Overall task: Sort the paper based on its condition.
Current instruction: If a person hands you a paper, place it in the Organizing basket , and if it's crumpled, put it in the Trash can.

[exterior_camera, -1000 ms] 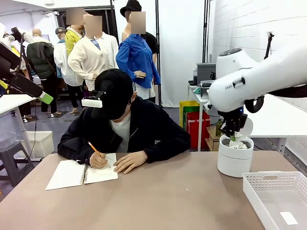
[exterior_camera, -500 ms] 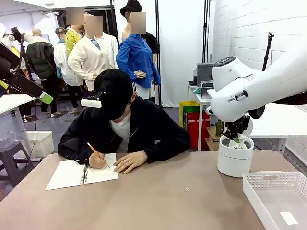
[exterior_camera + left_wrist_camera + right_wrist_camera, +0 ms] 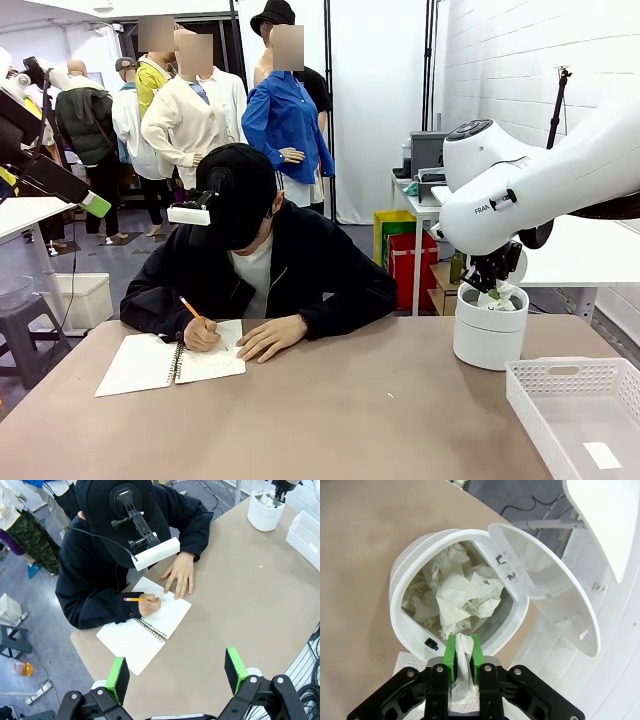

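Note:
Crumpled white paper (image 3: 465,600) fills the round white bin (image 3: 400,580), whose flip lid (image 3: 555,595) stands open. My right gripper (image 3: 462,652) hangs just above the bin's rim, shut on a twisted tail of that paper (image 3: 463,647) pinched between its green pads. From the front, the right gripper (image 3: 490,285) sits right over the bin (image 3: 490,340) at the table's far right, with paper (image 3: 492,298) poking out of the top. High above the table's near left, my left gripper (image 3: 176,672) is open and holds nothing.
A person at the far side writes with a pencil in a spiral notebook (image 3: 170,362), both hands on the table. A white perforated basket (image 3: 560,375) stands at the front right with a small flat label (image 3: 602,455) inside. Bare tabletop lies between notebook and bin.
My right arm has shifted slightly left and down while its gripper stays over the bin, gripping the paper. The left arm has not moved; the person keeps writing.

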Controlling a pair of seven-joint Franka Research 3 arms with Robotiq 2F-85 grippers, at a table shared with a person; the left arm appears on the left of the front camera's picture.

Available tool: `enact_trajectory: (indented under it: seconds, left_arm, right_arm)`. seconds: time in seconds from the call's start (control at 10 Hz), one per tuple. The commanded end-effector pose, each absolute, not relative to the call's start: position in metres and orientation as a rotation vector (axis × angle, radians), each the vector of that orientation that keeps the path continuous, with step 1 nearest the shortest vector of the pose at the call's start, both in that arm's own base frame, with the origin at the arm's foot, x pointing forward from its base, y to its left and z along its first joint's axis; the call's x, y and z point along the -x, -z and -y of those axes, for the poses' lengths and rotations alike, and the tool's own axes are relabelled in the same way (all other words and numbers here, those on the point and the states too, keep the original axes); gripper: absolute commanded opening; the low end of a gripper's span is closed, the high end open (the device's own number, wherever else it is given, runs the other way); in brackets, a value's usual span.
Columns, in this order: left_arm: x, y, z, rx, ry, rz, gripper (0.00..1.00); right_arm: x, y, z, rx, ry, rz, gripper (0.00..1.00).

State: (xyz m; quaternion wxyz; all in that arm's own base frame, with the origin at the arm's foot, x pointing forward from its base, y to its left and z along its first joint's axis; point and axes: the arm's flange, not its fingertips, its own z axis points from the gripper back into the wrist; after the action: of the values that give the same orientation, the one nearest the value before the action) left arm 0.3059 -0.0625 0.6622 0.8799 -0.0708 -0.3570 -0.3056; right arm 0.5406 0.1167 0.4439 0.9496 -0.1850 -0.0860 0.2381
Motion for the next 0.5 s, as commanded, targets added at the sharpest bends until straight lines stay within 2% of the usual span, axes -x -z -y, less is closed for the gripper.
enact_trajectory:
  seconds: [0.0, 0.3, 0.4]
  left_arm:
    - [-0.3057, -0.6624, 0.0625, 0.145, 0.636, 0.745, 1.00]
    - [-0.3057, -0.6624, 0.0625, 0.145, 0.636, 0.745, 1.00]
    - [-0.3057, -0.6624, 0.0625, 0.145, 0.636, 0.745, 1.00]
  right_arm:
    - [-0.5409, -0.4423, -0.1168, 0.373, -0.476, 0.178, 0.42]
    - [-0.5390, -0.4445, -0.1152, 0.346, -0.476, 0.182, 1.00]
    - [-0.5382, -0.4442, -0.1154, 0.339, -0.471, 0.183, 1.00]
